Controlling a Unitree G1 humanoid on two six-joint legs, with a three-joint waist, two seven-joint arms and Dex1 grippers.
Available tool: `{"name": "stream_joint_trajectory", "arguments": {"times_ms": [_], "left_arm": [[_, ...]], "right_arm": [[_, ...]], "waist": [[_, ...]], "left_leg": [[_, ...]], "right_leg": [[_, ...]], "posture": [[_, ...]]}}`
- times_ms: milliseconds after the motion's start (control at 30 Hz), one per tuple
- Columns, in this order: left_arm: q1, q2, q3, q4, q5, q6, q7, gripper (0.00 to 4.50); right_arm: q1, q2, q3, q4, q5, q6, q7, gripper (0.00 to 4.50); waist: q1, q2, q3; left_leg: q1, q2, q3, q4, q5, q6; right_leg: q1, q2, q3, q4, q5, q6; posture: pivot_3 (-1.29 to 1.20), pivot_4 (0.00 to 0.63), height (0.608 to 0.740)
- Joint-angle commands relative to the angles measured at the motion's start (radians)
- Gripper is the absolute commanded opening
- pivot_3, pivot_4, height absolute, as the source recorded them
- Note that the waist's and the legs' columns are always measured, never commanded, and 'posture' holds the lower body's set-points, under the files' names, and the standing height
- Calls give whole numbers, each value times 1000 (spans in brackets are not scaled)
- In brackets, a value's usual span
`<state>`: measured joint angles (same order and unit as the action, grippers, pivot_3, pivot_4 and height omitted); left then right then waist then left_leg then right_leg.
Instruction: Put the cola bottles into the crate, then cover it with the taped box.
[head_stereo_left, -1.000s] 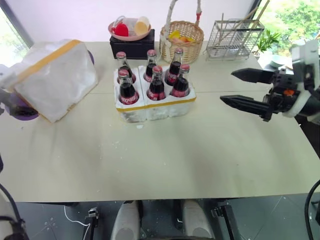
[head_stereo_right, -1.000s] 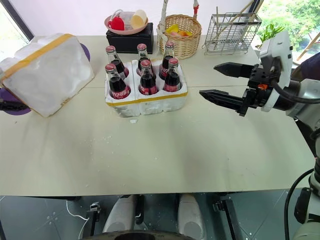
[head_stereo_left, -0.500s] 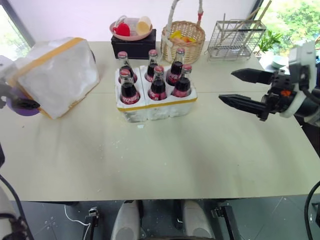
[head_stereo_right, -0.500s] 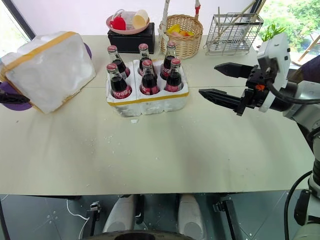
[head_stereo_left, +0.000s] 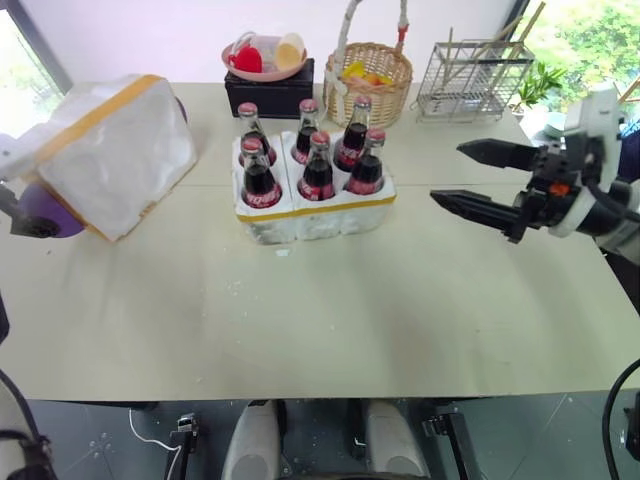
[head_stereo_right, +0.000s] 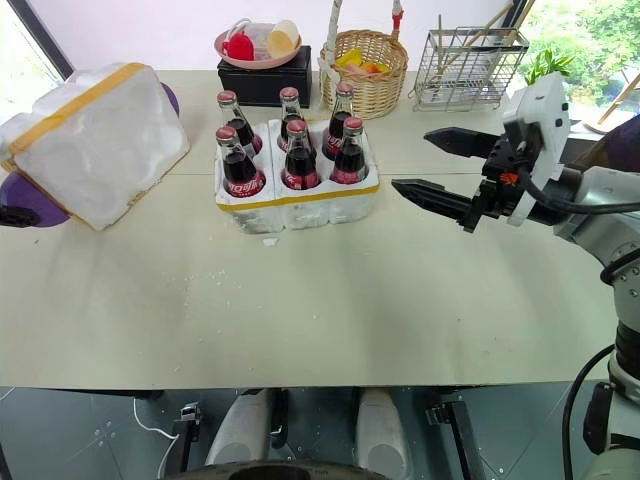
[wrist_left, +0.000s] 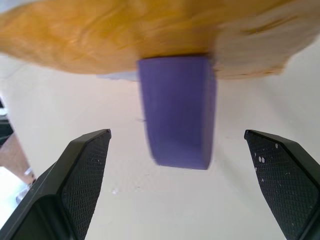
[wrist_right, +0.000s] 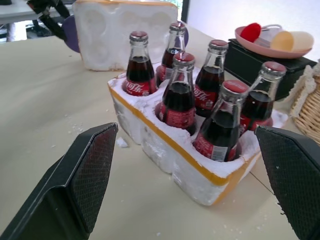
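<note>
Six cola bottles (head_stereo_left: 315, 158) stand seated in the crate (head_stereo_left: 316, 208), just ahead of the wide-open, empty right gripper (head_stereo_left: 470, 180). Beyond the open, empty left gripper (wrist_left: 180, 165), the taped box (head_stereo_left: 112, 152) leans, probably propped on a purple object (wrist_left: 178, 111), awaiting lifting.

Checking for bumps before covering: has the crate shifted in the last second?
No. The crate sits just as before against the black box behind it; only the camera shifted slightly.

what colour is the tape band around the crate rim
Yellow, on the white crate; clearest in the right wrist view.
</note>
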<state>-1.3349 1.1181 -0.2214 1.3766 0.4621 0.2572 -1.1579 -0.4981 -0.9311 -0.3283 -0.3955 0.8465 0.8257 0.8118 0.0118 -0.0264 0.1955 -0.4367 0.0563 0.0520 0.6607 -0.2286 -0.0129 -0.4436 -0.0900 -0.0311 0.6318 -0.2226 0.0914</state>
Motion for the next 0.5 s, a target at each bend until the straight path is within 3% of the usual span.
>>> {"name": "stream_joint_trajectory", "arguments": {"times_ms": [33,500], "left_arm": [[-47,-1,27,-3,-20,72,-24,4500],[-48,-41,37,-4,-21,38,39,4500]], "right_arm": [[-10,7,-14,-35,6,-16,-25,4473],[-20,-6,-11,-43,20,1,-33,4473]], "waist": [[0,0,0],[-1,0,0]], "left_leg": [[-1,0,0,1,0,0],[-2,0,-1,3,0,0]], "right_leg": [[0,0,0,0,0,0],[0,0,0,1,1,2]], "posture": [[0,150,740],[0,150,740]]}}
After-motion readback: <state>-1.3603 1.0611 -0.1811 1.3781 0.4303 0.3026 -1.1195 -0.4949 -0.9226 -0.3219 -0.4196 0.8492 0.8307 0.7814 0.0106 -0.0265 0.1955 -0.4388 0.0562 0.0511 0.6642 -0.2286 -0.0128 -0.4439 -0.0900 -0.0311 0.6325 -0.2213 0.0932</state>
